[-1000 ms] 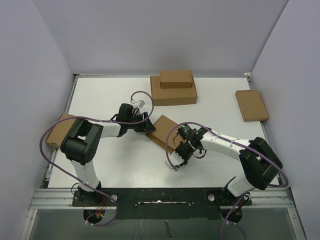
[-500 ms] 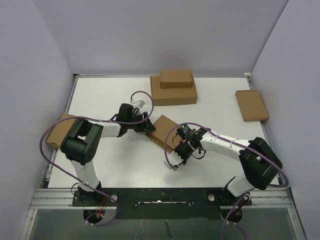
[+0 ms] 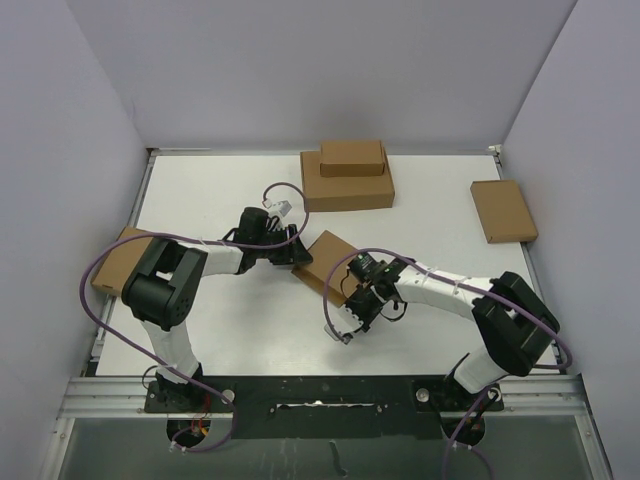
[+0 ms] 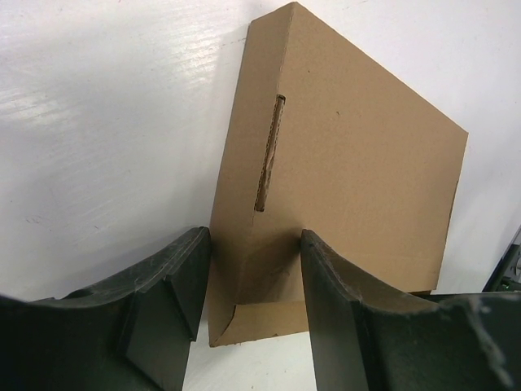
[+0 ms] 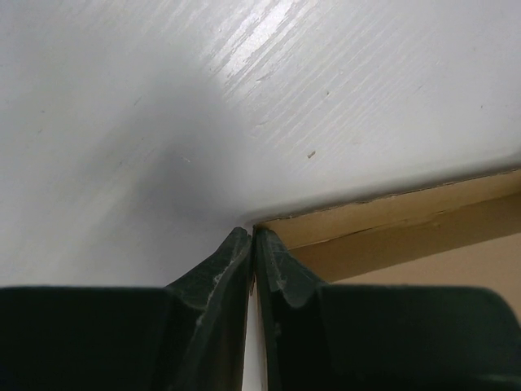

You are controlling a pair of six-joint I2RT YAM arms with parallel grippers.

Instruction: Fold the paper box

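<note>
Mid white worktop point(image 3: 220, 200): flat brown corrugated-cardboard paper box point(image 3: 322, 258), long axis roughly 10-to-4 o'clock in the top view, 4 o'clock end partly covered by the right arm.

At the 10 o'clock end: left gripper point(image 3: 292, 250), jaws either side of that end wall, closed against it, apparently clamping the paper box. Same in the left wrist view: left gripper point(image 4: 254, 269) straddling the near corner of the paper box point(image 4: 358, 171), slotted side wall facing 9 o'clock, rest of the box running away toward 12 to 1 o'clock.

At about 5 o'clock of the box: right gripper point(image 3: 352, 292), pinched closed on the thin cardboard wall at the box's corner. In the right wrist view: right gripper point(image 5: 251, 236) tip-down on the worktop, thin wall of the paper box between its jaws, rest of the box toward 3 o'clock.

Key relation, judged: box pinned at one end by the left gripper, open edge pinched in the right gripper; right arm nearer that edge, so likely the one to tuck or press next.
</note>
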